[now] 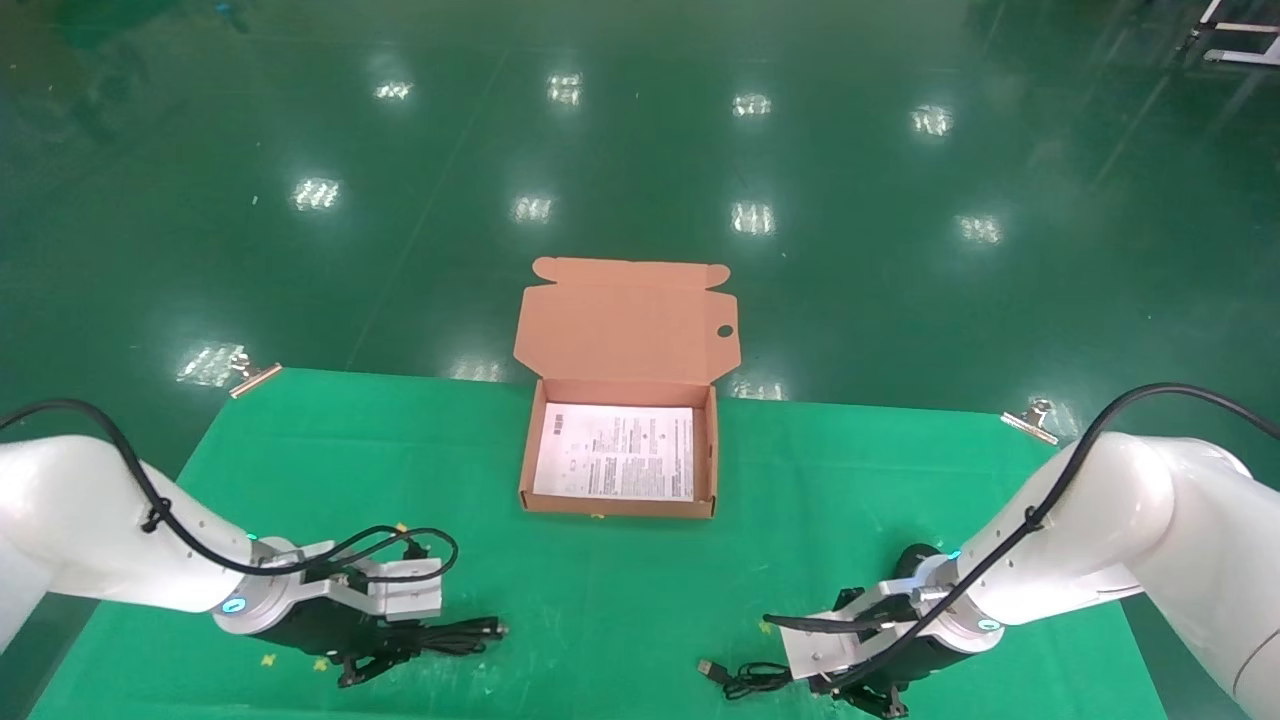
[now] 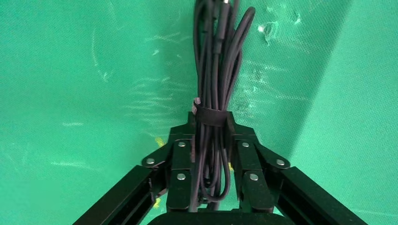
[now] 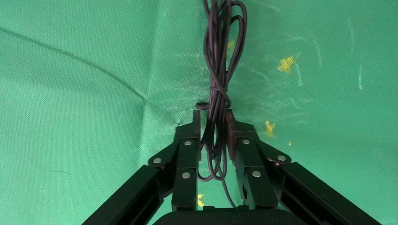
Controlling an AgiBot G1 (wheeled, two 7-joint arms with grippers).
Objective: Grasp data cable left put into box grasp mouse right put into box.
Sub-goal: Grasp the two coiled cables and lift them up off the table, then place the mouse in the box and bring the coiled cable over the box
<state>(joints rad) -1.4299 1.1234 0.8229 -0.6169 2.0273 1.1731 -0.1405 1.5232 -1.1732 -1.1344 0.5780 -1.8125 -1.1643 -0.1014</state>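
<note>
print on white sheet (image 1: 617,452) in box (image 1: 620,505), illegible

Factory hall: glossy green floor (image 1: 640,150), clamped tablecloth (image 1: 400,450).

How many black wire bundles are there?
2: the data cable, in the jaws of the left gripper, front left; a thinner cord bundle, in the jaws of the right gripper, front right.

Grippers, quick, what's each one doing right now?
Left gripper: closing on the data cable at its band.
Right gripper: closing on the mouse cord.
</note>
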